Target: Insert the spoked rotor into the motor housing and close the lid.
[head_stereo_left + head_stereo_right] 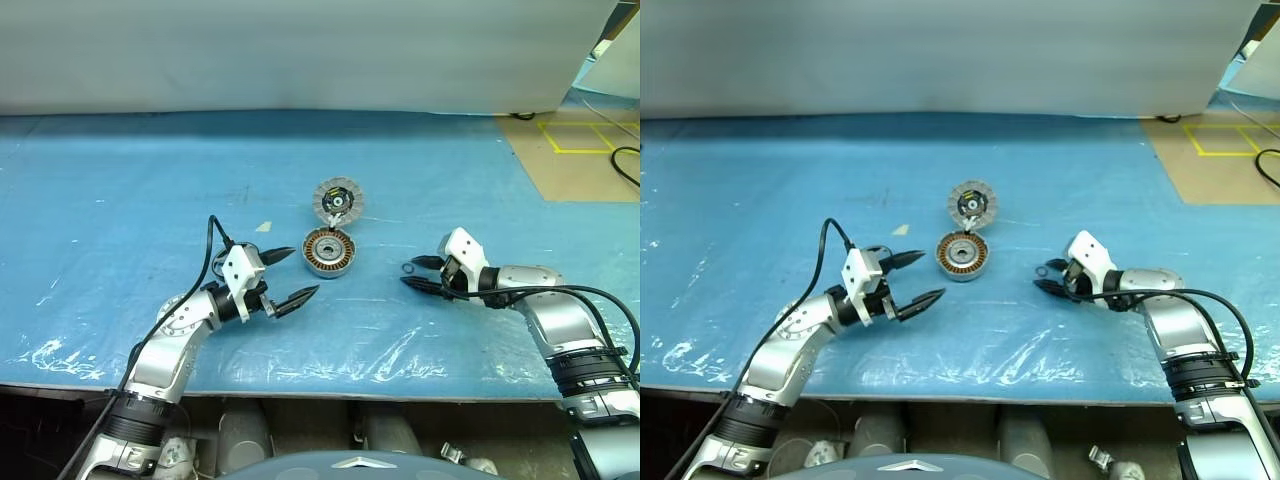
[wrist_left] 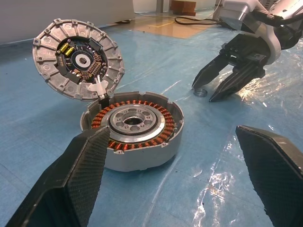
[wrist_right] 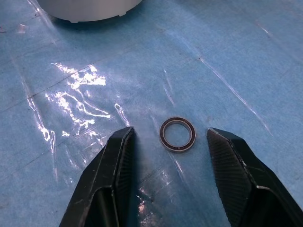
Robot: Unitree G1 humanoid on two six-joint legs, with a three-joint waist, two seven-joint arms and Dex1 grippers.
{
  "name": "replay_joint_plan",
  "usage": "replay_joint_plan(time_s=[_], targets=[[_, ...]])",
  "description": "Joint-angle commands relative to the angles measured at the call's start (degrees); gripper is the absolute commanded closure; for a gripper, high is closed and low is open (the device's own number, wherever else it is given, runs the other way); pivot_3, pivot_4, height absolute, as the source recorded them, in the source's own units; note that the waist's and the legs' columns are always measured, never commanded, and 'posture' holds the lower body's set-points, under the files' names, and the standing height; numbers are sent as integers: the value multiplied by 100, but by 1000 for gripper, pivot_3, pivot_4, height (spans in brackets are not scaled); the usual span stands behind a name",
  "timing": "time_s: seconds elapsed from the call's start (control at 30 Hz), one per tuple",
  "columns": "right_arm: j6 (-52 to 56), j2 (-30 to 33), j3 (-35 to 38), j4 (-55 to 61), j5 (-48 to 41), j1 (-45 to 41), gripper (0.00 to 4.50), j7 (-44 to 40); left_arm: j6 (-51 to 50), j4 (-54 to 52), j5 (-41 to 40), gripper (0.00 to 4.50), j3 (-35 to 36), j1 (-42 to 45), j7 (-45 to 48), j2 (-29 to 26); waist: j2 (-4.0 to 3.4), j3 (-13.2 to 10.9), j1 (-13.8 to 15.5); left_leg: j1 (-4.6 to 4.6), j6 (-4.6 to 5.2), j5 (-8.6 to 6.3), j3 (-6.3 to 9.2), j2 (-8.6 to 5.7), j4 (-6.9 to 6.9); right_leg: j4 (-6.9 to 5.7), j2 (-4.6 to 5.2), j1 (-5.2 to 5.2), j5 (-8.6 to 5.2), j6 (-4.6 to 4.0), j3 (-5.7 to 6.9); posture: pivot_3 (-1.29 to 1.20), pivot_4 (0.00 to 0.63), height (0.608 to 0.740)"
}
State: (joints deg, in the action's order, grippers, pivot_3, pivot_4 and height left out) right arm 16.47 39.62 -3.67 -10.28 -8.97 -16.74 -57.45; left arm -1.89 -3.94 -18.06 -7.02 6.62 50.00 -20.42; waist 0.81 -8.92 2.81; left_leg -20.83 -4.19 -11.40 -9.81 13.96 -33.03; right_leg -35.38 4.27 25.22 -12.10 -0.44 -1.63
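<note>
The motor housing (image 1: 329, 252) sits mid-table, copper windings showing around a grey hub with holes; I cannot tell whether that hub is the spoked rotor. The ribbed lid (image 1: 337, 201) stands tilted up at the housing's far edge, its dark centre with yellow parts (image 2: 78, 59) facing me. My left gripper (image 1: 304, 271) is open just left of the housing, aimed at it, and touches nothing. Right of the housing my right gripper (image 1: 409, 271) is open, its fingers (image 3: 113, 165) astride a small dark ring (image 3: 177, 134) lying flat on the table.
Blue sheeting with glossy plastic patches (image 1: 400, 345) covers most of the table. A white wall (image 1: 300, 50) runs along the back. Brown tabletop with yellow tape (image 1: 585, 140) and a black cable (image 1: 625, 160) lie at the far right. The table's front edge (image 1: 300, 392) is near the arms.
</note>
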Motion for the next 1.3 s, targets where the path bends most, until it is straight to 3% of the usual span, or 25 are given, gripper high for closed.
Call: replay_joint_plan(time_s=[0.03,0.13,0.17,0.43,0.57,0.73,1.07,1.3], targets=[[-21,21,-29,-83,23,25,2804,-50,22,-249,-60,0,27,-25,19,-46,0,0,0,0,0,0,0,0,0,0,0,0,0,0,0,0,150,740],[-34,-17,-48,-103,27,13,3774,-29,14,-263,-62,0,40,-28,13,-58,0,0,0,0,0,0,0,0,1,0,0,0,0,0,0,0,150,740],[-41,-27,-54,-110,31,11,3842,-24,13,-268,-63,0,43,-31,12,-62,0,0,0,0,0,0,0,0,1,1,0,0,0,0,0,0,150,740],[207,-171,4,257,-221,-364,3841,-100,16,-280,-99,0,123,-32,7,-139,0,0,-26,0,0,0,0,0,1,1,-1,1,0,0,1,0,150,740],[823,-458,159,875,-883,-751,3841,-282,12,-296,-118,0,176,-51,-13,-179,-2,-1,-43,-1,0,0,0,1,2,0,-2,7,0,0,1,0,150,740],[1251,-683,-193,1397,-1144,-1217,3841,-473,2,-335,-144,0,228,-97,-44,-250,-2,-1,-10,-4,-4,3,0,2,8,3,-2,8,0,0,2,0,150,740],[1207,-1493,-921,432,-603,-2351,3841,-107,2,-399,-122,0,397,-183,-138,-336,-2,-1,-23,-5,-21,12,0,2,9,3,-2,8,0,0,2,0,150,740],[739,-1451,-1358,-205,10,-2406,3841,-221,-2,-499,-114,0,418,-270,-229,-369,-2,-1,-9,-15,-24,13,1,2,12,10,-1,11,0,0,4,0,150,740]])
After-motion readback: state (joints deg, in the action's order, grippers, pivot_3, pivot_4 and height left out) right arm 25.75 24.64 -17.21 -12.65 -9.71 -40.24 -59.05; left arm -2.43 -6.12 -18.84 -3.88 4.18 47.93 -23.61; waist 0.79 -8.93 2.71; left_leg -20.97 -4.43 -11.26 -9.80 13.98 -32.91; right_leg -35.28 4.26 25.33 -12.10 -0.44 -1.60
